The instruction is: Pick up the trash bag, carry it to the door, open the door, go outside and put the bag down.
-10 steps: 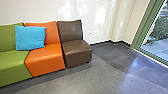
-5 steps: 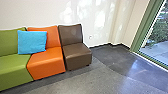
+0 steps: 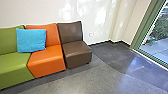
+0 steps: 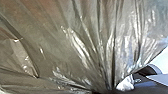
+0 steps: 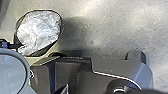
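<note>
The trash bag (image 4: 82,50), thin, shiny and partly see-through, spreads in folds across the left wrist view. Its folds draw together at my left gripper (image 4: 102,92), which is shut on the gathered bag. From the right wrist camera, the bag (image 5: 38,31) shows pale, crumpled contents inside a dark rim, with its pinched part beside a dark piece of the left gripper. In the head view, a green-framed glass panel (image 3: 160,37) stands at the right; I cannot tell whether it is the door.
Green (image 3: 12,65), orange (image 3: 46,61) and brown (image 3: 76,52) seats line the pale wall (image 3: 95,15), with a blue cushion (image 3: 31,40) on them. Grey floor (image 3: 100,77) runs toward the glass. Paving and plants (image 3: 161,28) lie outside.
The head view has risen and come partly back, a small camera movement. The seats and cushion have stayed in place.
</note>
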Controlling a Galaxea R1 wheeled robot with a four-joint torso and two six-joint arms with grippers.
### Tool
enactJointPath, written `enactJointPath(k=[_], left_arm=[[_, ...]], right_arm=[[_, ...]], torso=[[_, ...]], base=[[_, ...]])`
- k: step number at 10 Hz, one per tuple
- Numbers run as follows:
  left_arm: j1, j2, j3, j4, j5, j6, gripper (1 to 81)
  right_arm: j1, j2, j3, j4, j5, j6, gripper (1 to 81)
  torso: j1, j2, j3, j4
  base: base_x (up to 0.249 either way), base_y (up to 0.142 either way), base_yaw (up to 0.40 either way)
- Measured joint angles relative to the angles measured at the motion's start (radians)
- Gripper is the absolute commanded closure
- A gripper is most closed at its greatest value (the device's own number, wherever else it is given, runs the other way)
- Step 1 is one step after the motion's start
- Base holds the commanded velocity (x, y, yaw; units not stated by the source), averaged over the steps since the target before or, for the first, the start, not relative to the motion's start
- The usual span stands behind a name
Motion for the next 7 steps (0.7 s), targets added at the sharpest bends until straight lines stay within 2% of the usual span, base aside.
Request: enactJointPath(k=[3,7], left_arm=[[-0.003,0.0,0.002,0.0,-0.003,0.003,81.1],[0.01,-0.001,0.001,0.0,-0.019,0.004,81.1]], right_arm=[[-0.003,0.008,0.0,0.0,0.004,-0.007,1.0],[-0.004,0.008,0.004,0.0,0.003,-0.008,1.0]], torso=[[-0.061,0.097,0.008,0.0],[-0.137,0.214,0.121,0.0]], base=[[0.0,0.0,0.0],[0.0,0.0,0.0]])
